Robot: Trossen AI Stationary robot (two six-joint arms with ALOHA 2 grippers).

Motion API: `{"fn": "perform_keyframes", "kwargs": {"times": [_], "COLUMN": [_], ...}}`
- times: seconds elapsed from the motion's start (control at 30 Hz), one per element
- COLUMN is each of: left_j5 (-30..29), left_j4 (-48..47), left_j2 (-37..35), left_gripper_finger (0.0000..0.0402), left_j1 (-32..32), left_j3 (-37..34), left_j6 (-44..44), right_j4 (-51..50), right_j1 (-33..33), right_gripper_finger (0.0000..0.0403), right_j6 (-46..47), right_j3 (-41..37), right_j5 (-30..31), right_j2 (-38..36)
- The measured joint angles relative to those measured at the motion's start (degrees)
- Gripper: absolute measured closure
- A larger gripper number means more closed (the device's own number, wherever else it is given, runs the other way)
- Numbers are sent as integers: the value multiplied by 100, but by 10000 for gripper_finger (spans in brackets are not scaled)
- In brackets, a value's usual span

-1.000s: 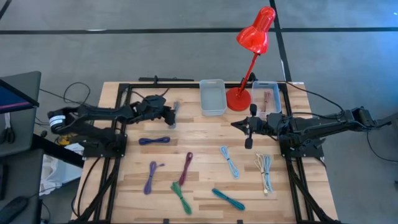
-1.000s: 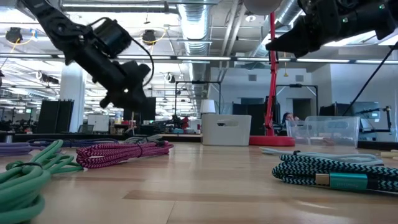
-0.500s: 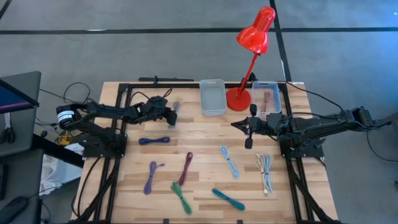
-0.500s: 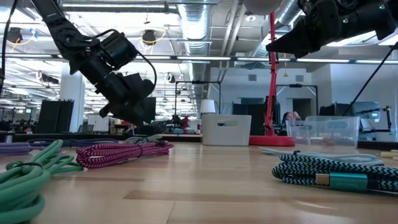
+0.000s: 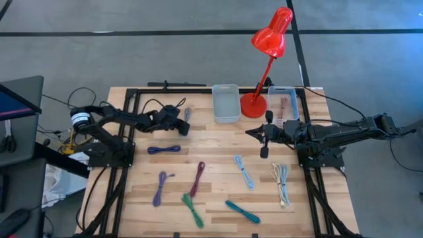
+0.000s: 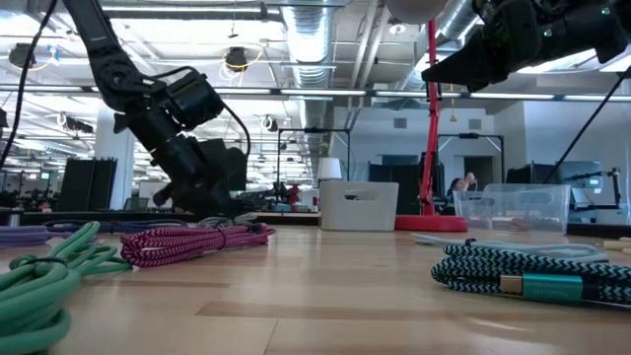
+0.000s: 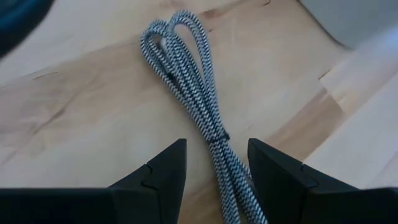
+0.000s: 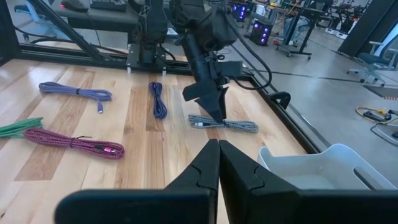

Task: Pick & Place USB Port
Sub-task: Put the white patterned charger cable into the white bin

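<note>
A grey braided USB cable [image 7: 186, 56], folded into a bundle, lies flat on the wooden table near its far left [image 5: 187, 116]. My left gripper [image 7: 216, 146] slants down over it, open, with one finger on each side of the bundle's middle; no touch shows. In the right wrist view, my left gripper [image 8: 214, 107] stands just above the cable [image 8: 233, 124]. My right gripper [image 5: 250, 132] hangs shut above the table's middle right, holding nothing [image 8: 217, 152].
Other cable bundles lie on the table: navy [image 5: 164, 149], purple [image 5: 160, 187], magenta [image 5: 197, 178], green [image 5: 192, 208], teal [image 5: 242, 211], light blue [image 5: 243, 170], pale [image 5: 281, 180]. Two clear bins [image 5: 226, 118] [image 5: 283, 88] and a red lamp [image 5: 253, 104] stand at the far edge.
My left gripper has come down toward the grey cable and tipped further downward, staying open. The cable has not moved.
</note>
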Motion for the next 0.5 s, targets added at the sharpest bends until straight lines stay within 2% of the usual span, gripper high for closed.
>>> {"fn": "perform_keyframes", "kwargs": {"times": [0.27, 0.5], "left_j5": [59, 10], "left_j4": [366, 708], "left_j2": [174, 682], "left_gripper_finger": [237, 251], "left_j1": [0, 0], "left_j3": [2, 22], "left_j6": [12, 22], "right_j4": [2, 2], "right_j1": [0, 2], "right_gripper_finger": [401, 401], "right_j6": [-4, -5], "right_j3": [0, 0], "right_j5": [2, 0], "right_j2": [0, 0]}}
